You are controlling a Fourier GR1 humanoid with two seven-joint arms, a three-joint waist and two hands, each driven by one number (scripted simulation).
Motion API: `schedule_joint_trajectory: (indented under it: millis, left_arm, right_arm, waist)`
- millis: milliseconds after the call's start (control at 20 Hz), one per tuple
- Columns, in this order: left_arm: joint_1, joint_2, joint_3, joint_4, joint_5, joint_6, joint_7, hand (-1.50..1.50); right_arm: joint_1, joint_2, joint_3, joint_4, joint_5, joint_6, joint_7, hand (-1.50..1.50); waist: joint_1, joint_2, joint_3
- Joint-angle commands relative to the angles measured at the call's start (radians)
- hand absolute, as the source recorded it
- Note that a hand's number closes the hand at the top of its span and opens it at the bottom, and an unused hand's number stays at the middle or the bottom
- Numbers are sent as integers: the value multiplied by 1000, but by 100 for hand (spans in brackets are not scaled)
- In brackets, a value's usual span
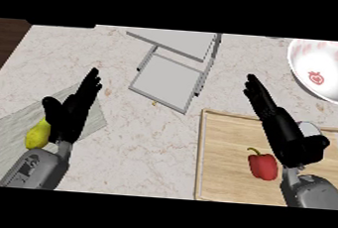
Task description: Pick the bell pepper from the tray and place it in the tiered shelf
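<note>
A red bell pepper (pixel 263 166) with a short curled stem lies on the wooden tray (pixel 224 154), which occupies the 4 o'clock part of the pale speckled tabletop (pixel 148 144). The right hand (pixel 284 134) hangs over the tray just at the pepper's 2 o'clock side, its fingers straight and stretched toward 11 o'clock, holding nothing; whether the palm touches the pepper cannot be told, though the two look slightly apart. At 12 o'clock from the tabletop's middle stands the grey tiered shelf (pixel 168 81), seen from above as two flat rectangular levels, the upper one nearer the far edge and the lower one jutting toward 7 o'clock. A white bowl (pixel 323 72) with red strawberry marks sits at 2 o'clock, partly cut off by the view's right edge. At 8 o'clock lies a grey mat (pixel 25 123), and on it a yellow fruit (pixel 38 135), partly hidden behind the left hand (pixel 73 112). That hand also has its fingers straight and relaxed, pointing toward 1 o'clock, closed on nothing. Both grey forearms enter from the lower edge.
</note>
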Motion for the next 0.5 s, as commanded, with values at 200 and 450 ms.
schedule_joint_trajectory:
  millis: [200, 450]
  left_arm:
    - [144, 60, 69, 46, 57, 17, 117, 0]
    - [184, 67, 80, 67, 109, -44, 157, 0]
  right_arm:
    - [99, -236, -297, -173, 96, -79, -190, 150]
    - [310, -307, -476, -7, 132, -153, -114, 150]
  waist:
    - [-64, -10, -20]
    - [-54, 3, -19]
